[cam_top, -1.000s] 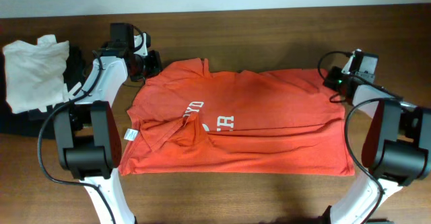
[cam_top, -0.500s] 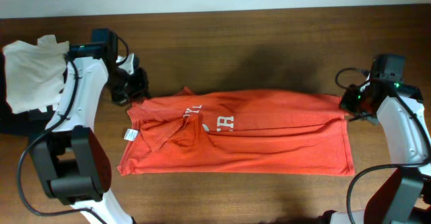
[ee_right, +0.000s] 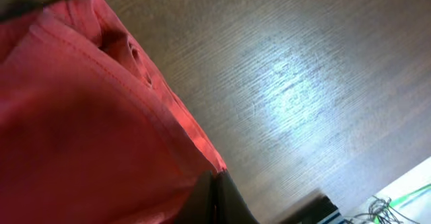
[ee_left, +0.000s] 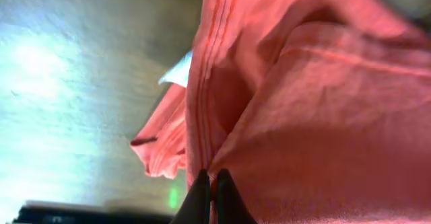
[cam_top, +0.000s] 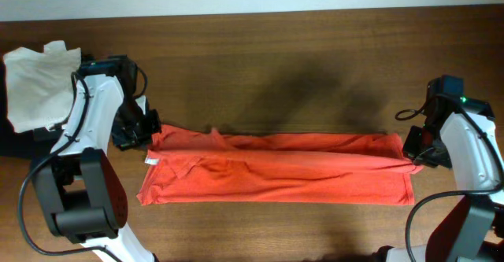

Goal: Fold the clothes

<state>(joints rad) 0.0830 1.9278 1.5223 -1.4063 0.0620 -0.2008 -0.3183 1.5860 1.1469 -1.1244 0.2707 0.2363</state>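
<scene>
The orange-red T-shirt (cam_top: 276, 171) lies as a long band across the table, its far half drawn toward the front over the near half, lettering hidden. My left gripper (cam_top: 144, 133) is shut on the shirt's far left edge; the left wrist view shows the fingers (ee_left: 209, 183) pinching a hemmed fold of the shirt (ee_left: 316, 103). My right gripper (cam_top: 413, 148) is shut on the shirt's far right edge; the right wrist view shows the fingers (ee_right: 217, 183) closed on the shirt's red hem (ee_right: 81, 109).
A white folded garment (cam_top: 35, 85) sits at the far left on a dark one (cam_top: 16, 140). Bare brown wood table (cam_top: 276, 65) lies behind the shirt. A white label (cam_top: 151, 160) shows at the shirt's left edge.
Both grippers have pulled the shirt's far edge toward the front. The shirt has gone from spread flat with lettering showing to a narrow folded band.
</scene>
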